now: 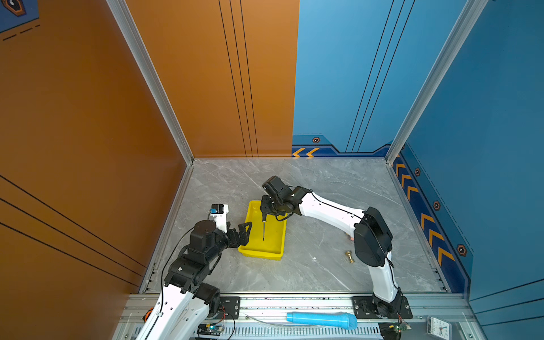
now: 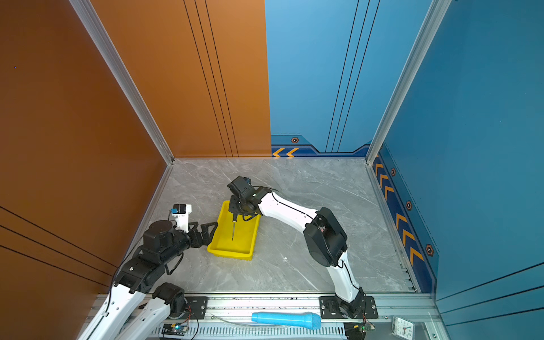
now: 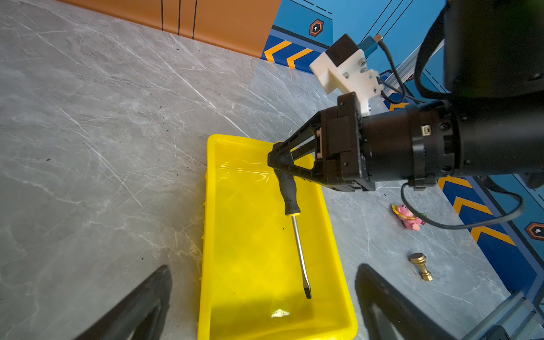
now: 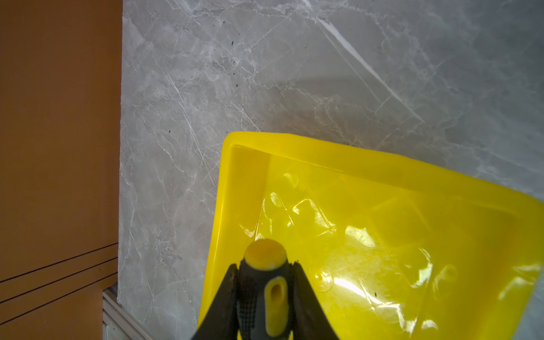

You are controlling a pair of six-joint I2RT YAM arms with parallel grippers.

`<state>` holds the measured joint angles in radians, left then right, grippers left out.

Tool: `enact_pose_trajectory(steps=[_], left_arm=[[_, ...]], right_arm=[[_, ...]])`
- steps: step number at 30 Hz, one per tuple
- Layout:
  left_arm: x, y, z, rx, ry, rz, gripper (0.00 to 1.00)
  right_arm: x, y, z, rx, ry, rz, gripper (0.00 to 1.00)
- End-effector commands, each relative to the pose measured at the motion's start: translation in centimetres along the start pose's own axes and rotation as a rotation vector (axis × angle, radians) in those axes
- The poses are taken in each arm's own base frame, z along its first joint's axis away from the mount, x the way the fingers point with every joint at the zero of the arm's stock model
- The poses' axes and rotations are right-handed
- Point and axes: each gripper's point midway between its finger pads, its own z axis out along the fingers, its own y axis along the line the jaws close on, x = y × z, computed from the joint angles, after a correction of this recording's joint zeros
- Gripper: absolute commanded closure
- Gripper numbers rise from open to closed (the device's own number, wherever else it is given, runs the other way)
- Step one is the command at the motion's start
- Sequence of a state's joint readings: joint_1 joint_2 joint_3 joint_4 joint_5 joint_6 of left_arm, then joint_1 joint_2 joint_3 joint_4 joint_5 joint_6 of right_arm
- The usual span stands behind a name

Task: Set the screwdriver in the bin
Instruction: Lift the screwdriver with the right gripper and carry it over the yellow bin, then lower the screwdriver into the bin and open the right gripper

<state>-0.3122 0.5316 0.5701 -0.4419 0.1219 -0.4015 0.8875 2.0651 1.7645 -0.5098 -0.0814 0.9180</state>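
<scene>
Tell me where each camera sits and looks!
Top views: high above the front, looking down on left arm, right arm, left gripper, bin.
Left wrist: on the left arm, facing the right gripper holding the screwdriver; own fingers show.
Right wrist: on the right arm, looking into the bin; own fingers show.
Shared: all show bin and screwdriver.

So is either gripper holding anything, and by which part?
The right gripper holds the screwdriver by the top end of its handle, over the bin. The left gripper is open and holds nothing.
</scene>
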Motion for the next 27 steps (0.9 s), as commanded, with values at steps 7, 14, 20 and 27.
enact_pose_trajectory(steps=[7,14,20,27], left_arm=[[0.6,1.8,-0.2,-0.082,-0.011,-0.018,0.02],[0.5,2.2,-0.2,-0.097,-0.012,-0.016,0.02],[0.5,2.3,-0.3,-0.102,-0.020,-0.019,0.02],[0.4,1.9,-0.3,-0.080,-0.023,-0.017,0.02]], right_arm=[[0.7,-0.4,2.3,0.046,-0.025,0.020,1.00],[1.2,-1.7,3.3,0.092,-0.031,0.010,1.00],[2.3,-2.9,4.8,0.129,-0.008,0.019,1.00],[2.9,-4.3,6.2,0.176,-0.005,0.020,1.00]])
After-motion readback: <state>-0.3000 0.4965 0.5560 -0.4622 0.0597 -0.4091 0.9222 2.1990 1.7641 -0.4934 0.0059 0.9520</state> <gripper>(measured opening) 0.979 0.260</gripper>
